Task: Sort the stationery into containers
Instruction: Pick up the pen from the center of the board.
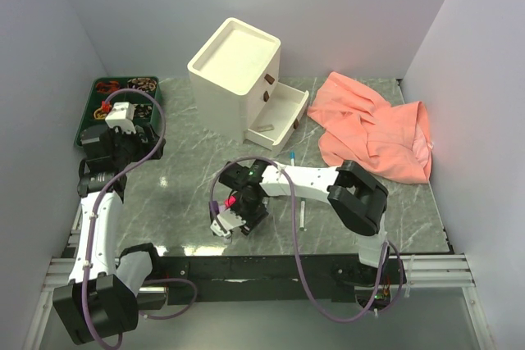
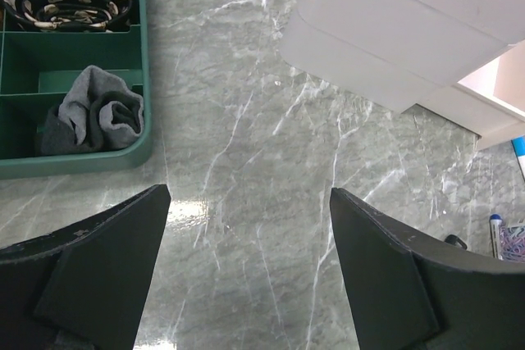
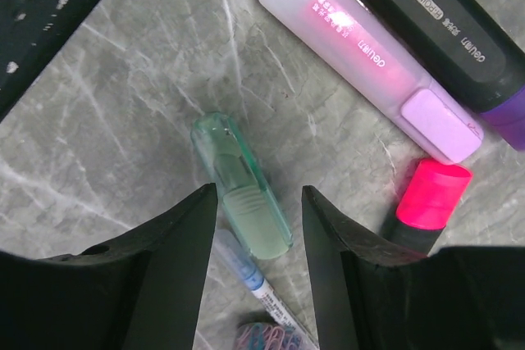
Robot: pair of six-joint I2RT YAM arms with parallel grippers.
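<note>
My right gripper point(image 3: 261, 192) is open, low over the table, its jaws on either side of a pale green piece point(image 3: 242, 186). Beside it lie a pale purple highlighter point(image 3: 369, 63), a black-and-purple highlighter point(image 3: 459, 22), a pink-capped black marker point(image 3: 431, 198) and a thin white pen with a blue cap point(image 3: 254, 284). In the top view this gripper point(image 1: 234, 215) is at the table's near middle. The cream cabinet point(image 1: 234, 71) stands at the back with its lowest drawer point(image 1: 283, 112) pulled out. My left gripper point(image 2: 250, 202) is open and empty above bare table near the cabinet point(image 2: 394, 30).
A green tray point(image 1: 115, 108) with rolled socks point(image 2: 90, 112) sits at the back left. An orange cloth point(image 1: 377, 125) lies at the back right. Loose pens lie at mid-table point(image 1: 302, 215) and near the drawer point(image 1: 292, 156). Coloured paper clips point(image 3: 271, 338) lie under my right gripper.
</note>
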